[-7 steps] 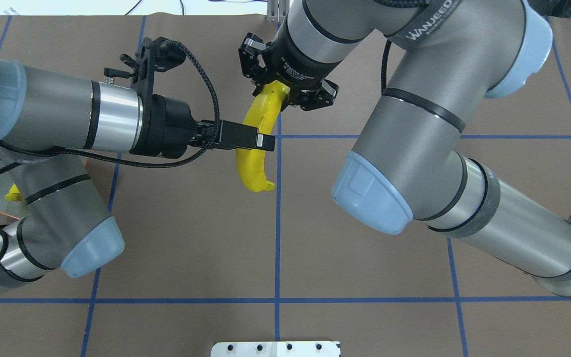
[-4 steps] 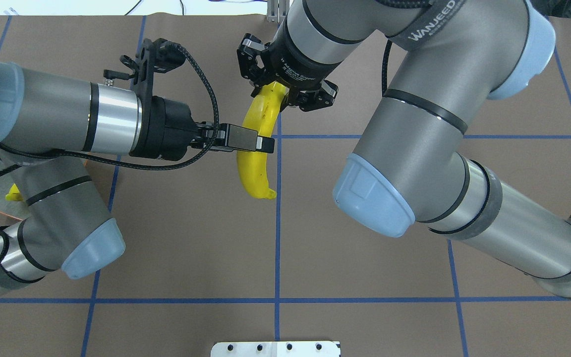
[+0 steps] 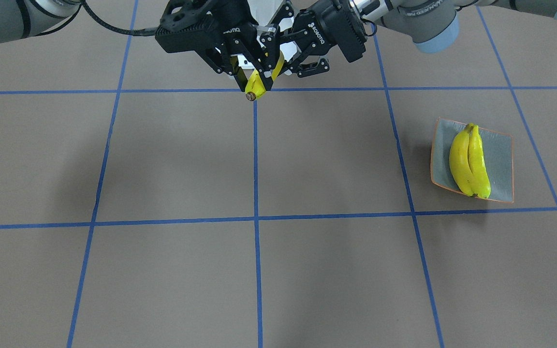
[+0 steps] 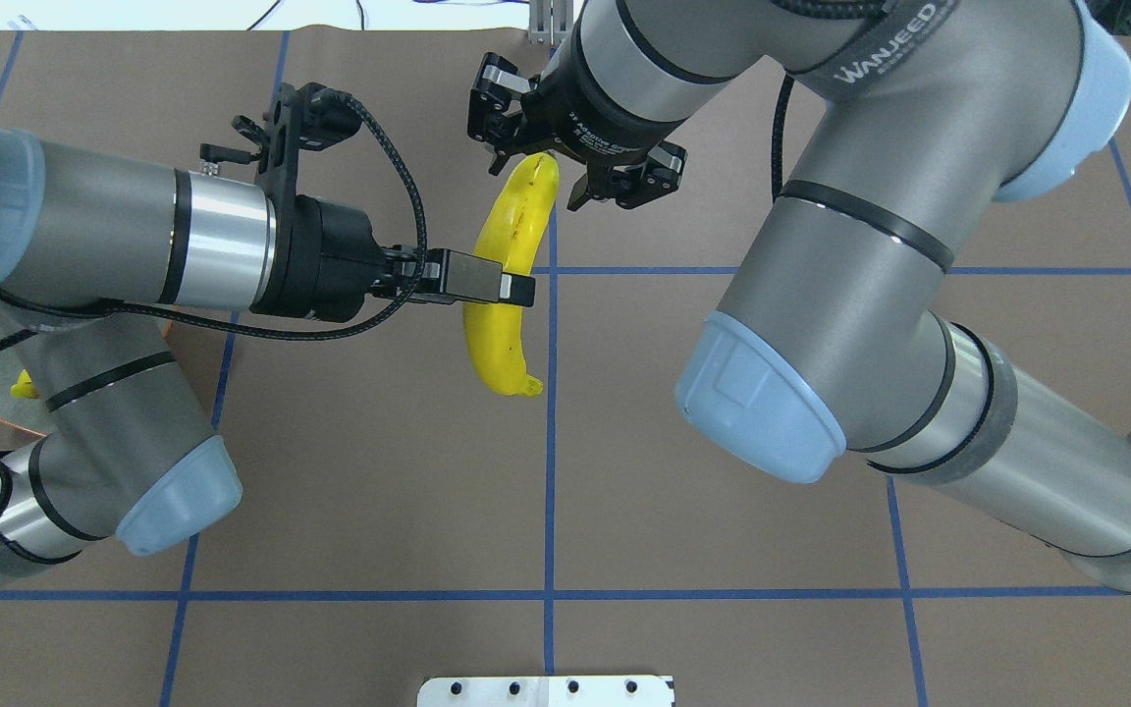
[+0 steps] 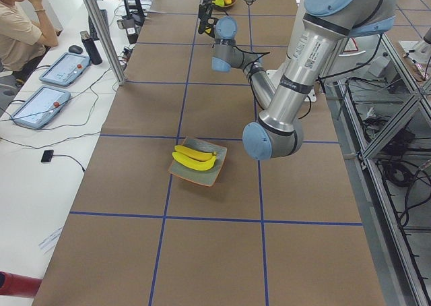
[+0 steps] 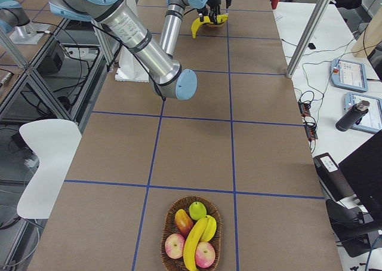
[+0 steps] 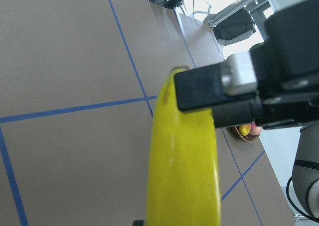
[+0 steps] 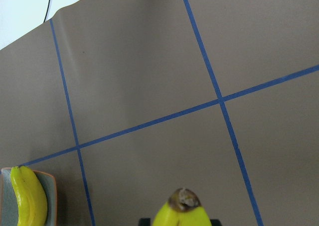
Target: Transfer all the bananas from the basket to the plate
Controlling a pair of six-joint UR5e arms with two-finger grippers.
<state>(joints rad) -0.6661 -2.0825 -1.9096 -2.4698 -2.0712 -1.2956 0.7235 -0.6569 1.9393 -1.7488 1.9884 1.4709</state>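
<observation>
Left gripper (image 4: pixel 507 289), clamped on the banana (image 4: pixel 497 344), should carry it level to the plate (image 3: pixel 501 159) only once the spread-open, empty right gripper (image 4: pixel 551 177) clears.

Read "WANJEED" in white capitals on the dark grey band (image 4: pixel 882 46) around the grey right arm (image 4: pixel 850 245), above the far edge of the brown, blue-taped table (image 4: pixel 359 471). Made out "Adaptive Gripper" in small white print on the black round collar (image 4: pixel 597 135) of the right gripper (image 3: pixel 253 77). Saw "ROBOTIQ" in white on the black housing (image 3: pixel 326 30) of the left gripper (image 3: pixel 275 62), and again, smaller, on the right gripper's own black body (image 3: pixel 230 30). Could not read the dark label (image 5: pixel 306 53) on the left arm's grey tube.
</observation>
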